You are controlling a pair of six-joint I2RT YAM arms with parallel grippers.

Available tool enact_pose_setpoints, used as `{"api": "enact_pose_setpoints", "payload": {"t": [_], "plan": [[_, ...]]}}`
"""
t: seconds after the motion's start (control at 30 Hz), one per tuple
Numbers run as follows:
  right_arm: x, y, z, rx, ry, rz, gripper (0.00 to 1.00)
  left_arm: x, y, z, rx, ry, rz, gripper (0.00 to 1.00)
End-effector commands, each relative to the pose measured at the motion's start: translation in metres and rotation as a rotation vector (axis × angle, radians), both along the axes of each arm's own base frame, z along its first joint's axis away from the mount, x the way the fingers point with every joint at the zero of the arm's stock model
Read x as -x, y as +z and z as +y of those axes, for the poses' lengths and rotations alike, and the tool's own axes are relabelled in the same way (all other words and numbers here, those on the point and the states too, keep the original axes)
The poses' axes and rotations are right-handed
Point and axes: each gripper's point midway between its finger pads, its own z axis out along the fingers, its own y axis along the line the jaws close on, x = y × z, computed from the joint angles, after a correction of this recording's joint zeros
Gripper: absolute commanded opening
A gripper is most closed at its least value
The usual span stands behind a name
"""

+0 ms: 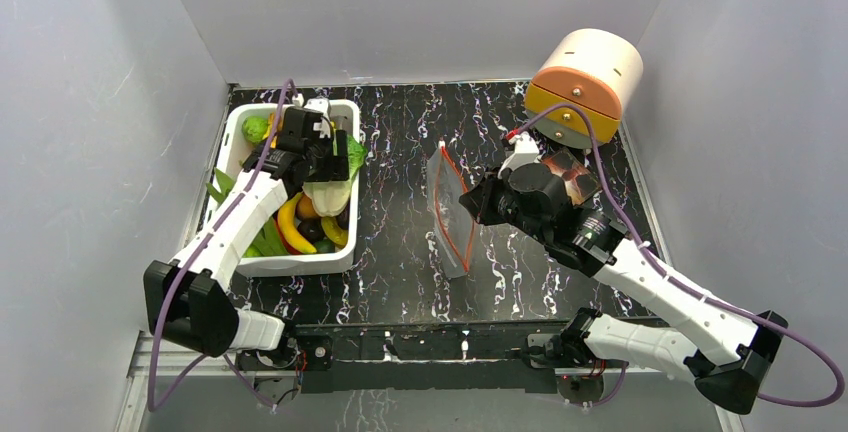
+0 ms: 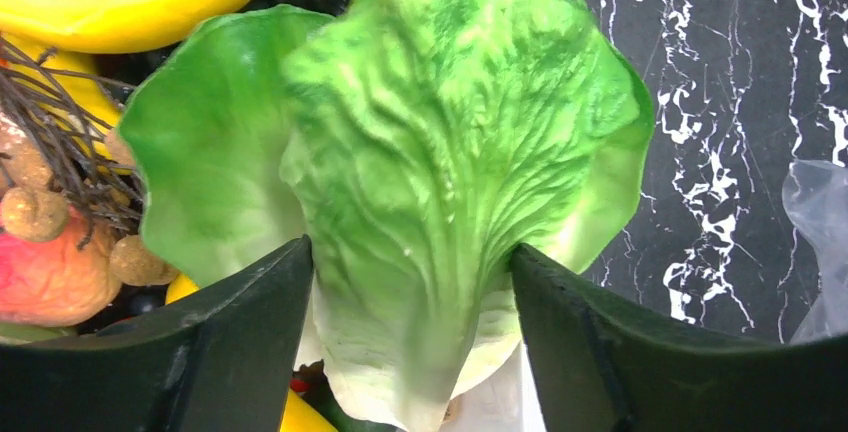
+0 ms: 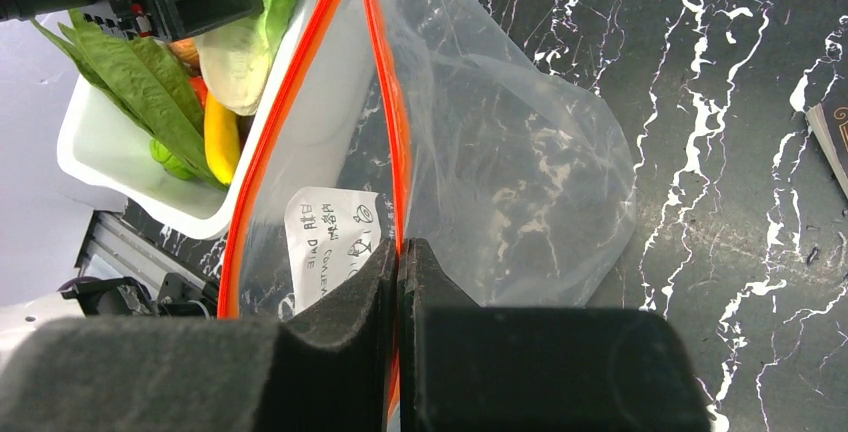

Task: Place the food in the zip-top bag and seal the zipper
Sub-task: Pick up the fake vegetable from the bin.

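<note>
Open around a lettuce [image 2: 430,132] leaf, the left end effector [image 2: 410,257] hangs over the right side of the white tub [image 1: 300,264], where bananas [image 1: 287,227] and other pieces lie piled. Right of the tub, over the dark tabletop [image 1: 400,252], the clear bag [image 3: 520,152] gapes at its mouth. The right end effector [image 3: 400,252] is pinched tight on one side of the red-orange zipper [image 3: 385,82].

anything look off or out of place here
Nothing stands out: the left gripper is open around the lettuce in the white tub, and the right gripper pinches the zip-top bag by its zipper.
</note>
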Motion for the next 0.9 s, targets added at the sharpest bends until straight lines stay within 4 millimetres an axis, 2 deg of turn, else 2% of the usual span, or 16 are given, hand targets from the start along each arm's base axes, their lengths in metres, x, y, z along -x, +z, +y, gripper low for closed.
{"api": "enact_pose_setpoints", "payload": {"t": [0.0,0.07,0.2,0.33,0.43,0.73,0.87], "plan": [[-0.002,0.018,-0.004,-0.052,-0.020,-0.054,0.00,-0.004,0.015,0.001,-0.007,-0.002,-0.011,0.79],[-0.002,0.018,-0.005,-0.051,-0.023,-0.057,0.00,-0.008,0.009,0.003,-0.036,-0.003,0.019,0.85],[-0.001,0.015,-0.004,-0.047,-0.016,-0.052,0.00,-0.016,0.015,0.013,-0.088,0.029,0.012,0.91],[-0.001,0.018,-0.005,-0.049,-0.020,-0.062,0.00,-0.025,0.011,0.006,-0.082,0.003,0.036,0.98],[-0.002,0.022,-0.005,-0.055,-0.018,-0.071,0.00,-0.031,0.003,0.007,-0.098,0.005,0.064,0.98],[0.000,0.022,-0.004,-0.060,-0.010,-0.068,0.00,-0.034,-0.018,0.020,-0.196,0.020,0.137,0.86],[0.000,0.022,-0.003,-0.065,-0.009,-0.066,0.00,-0.029,-0.021,0.018,-0.183,0.006,0.146,0.73]]}}
